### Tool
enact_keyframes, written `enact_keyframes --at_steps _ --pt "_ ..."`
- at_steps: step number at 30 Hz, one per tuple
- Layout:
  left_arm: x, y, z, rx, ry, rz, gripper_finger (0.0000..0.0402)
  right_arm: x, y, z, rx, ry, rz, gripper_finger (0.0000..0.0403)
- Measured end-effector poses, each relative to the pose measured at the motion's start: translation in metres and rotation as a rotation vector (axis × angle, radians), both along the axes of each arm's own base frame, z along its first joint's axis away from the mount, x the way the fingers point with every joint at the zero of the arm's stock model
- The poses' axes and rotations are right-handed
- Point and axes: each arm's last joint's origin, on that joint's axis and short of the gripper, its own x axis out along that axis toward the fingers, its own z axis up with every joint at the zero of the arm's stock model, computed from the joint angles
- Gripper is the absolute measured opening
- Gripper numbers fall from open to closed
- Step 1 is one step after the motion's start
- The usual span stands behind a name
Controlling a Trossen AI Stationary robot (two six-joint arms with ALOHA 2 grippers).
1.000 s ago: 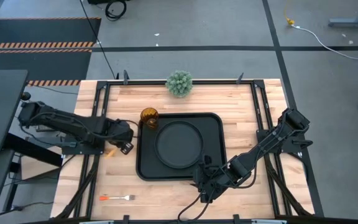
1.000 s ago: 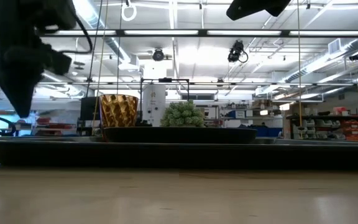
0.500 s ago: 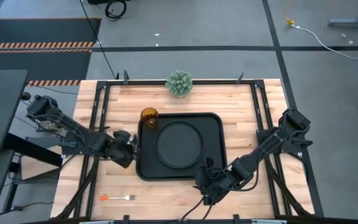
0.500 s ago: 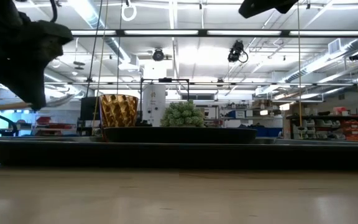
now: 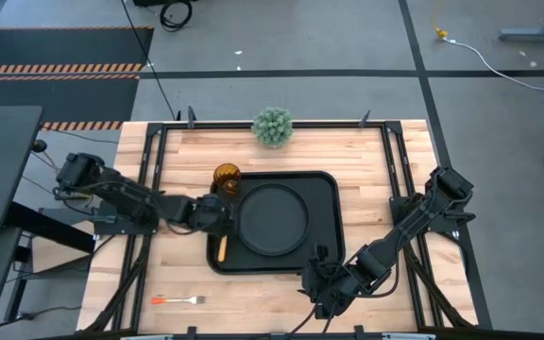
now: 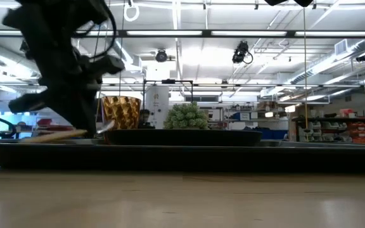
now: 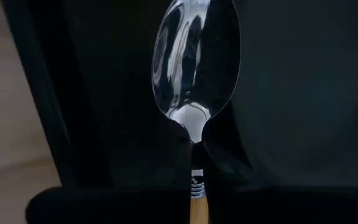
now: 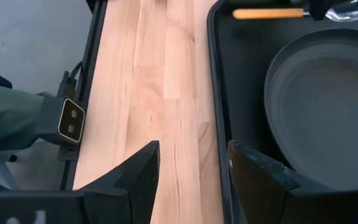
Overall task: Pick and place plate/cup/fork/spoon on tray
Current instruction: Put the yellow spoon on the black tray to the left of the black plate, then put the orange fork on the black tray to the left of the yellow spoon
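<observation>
- The tray lies mid-surface and holds the plate, which sits inside its rim.
- The cup stands at the tray's far left corner; whether inside or just outside, I cannot tell.
- The left end effector is over the tray's left strip, closed on the spoon, whose handle points toward the near edge.
- The fork lies on the surface, near-left of the tray.
- The right end effector hangs parted and empty by the tray's near-right corner.

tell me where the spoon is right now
In the high view, the orange-handled silver spoon sits over the black rectangular tray's left strip, beside the round black plate, under the left gripper.
</observation>
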Motion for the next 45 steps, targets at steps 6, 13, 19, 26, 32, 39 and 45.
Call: enact_keyframes --at_steps 6,13,19,26,32,39,45 --pt "0.006 0.017 -0.013 0.011 0.066 0.061 0.0023 -0.001 0.001 0.0 0.018 0.0 -0.016 0.0197" --pt "0.009 0.028 -0.023 0.047 0.107 0.116 0.0047 -0.008 0.01 0.0 0.031 0.005 -0.002 0.0197" --pt "0.01 0.033 -0.022 0.135 0.118 0.02 0.0068 -0.018 0.018 -0.001 0.041 0.022 0.002 0.0197" --pt "0.009 0.032 -0.015 0.156 0.11 -0.07 0.0108 -0.021 0.022 -0.002 0.045 0.022 0.008 0.0197" --pt "0.003 0.025 0.006 0.148 0.029 -0.141 0.0134 -0.023 0.022 -0.002 0.045 0.03 0.008 0.0197" --pt "-0.015 -0.021 0.03 0.107 -0.1 -0.323 0.0129 -0.024 0.023 -0.002 0.047 0.038 0.014 0.0197" --pt "-0.037 -0.086 0.035 -0.112 -0.189 -0.642 0.0126 -0.024 0.023 -0.002 0.045 0.04 0.015 0.0197"
